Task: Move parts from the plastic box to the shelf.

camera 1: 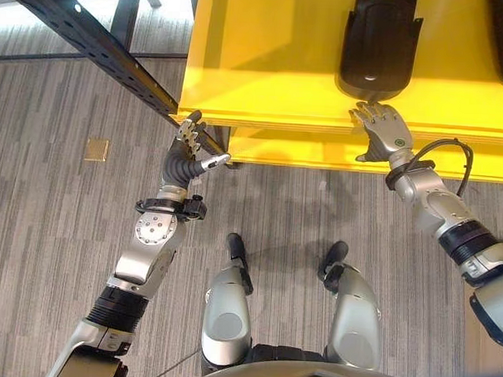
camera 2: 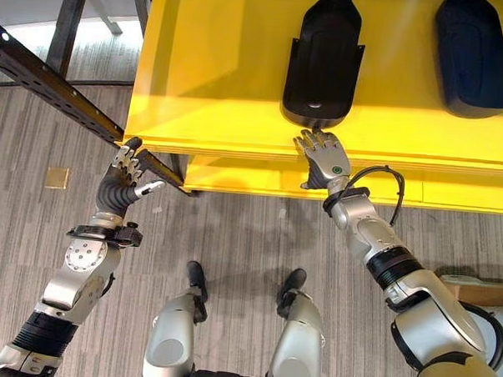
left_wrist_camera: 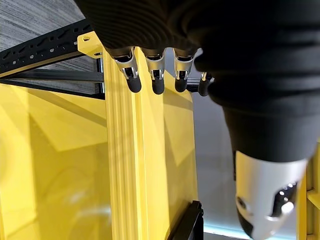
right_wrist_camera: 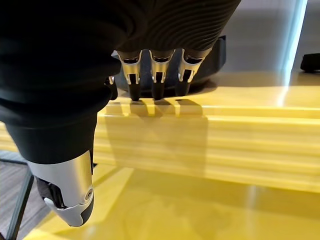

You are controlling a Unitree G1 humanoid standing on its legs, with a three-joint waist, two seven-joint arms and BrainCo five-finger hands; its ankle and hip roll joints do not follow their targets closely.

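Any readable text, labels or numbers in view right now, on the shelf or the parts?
None can be read.
Yellow shelf: bare surface, no print.
Black part at the right robot hand: no label; one small pale glint, not lettering.
Dark blue part: no marking shows.
Black perforated rail by the left robot hand: holes, no numbers.

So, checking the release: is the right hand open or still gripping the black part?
Open: the right hand has straight fingers at the black part, none curled round it.
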